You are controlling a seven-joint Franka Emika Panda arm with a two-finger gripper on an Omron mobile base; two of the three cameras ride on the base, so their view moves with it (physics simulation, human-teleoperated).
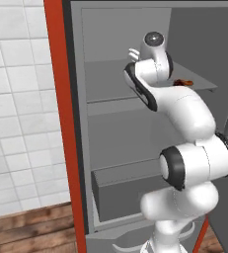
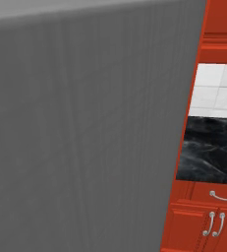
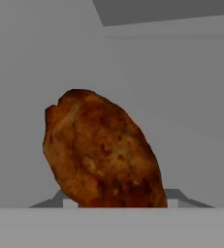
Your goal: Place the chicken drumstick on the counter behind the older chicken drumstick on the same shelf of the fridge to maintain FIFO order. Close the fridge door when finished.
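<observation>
Placement step, arm inside the open fridge point(image 1: 125, 148). The white arm reaches over the upper shelf point(image 1: 135, 96), its hand turned toward the fridge's interior. In the hand view a browned chicken drumstick point(image 3: 101, 150) rises directly ahead of the camera, its lower end cut off at the bottom of that view where the fingertips would stand; the grey back wall and a shelf edge lie behind it. The gripper's fingers show just past the wrist in the left base view but are hidden by the meat in the hand view, so the grip itself cannot be seen clearly. Judged from the drumstick sitting centred and close along the gripper's axis, it is probably held in a narrow grip, though this cannot be told for certain.

A second brown piece point(image 1: 183, 82) lies on the same shelf beside the wrist, toward the right; it is likely the older drumstick.

Next move, as a judgement: carry the held piece deeper than that one, set it down on the shelf, release, withdraw, then swing the fridge door point(image 2: 85, 138) shut. The counter point(image 2: 208, 150) lies beyond the door's edge
</observation>
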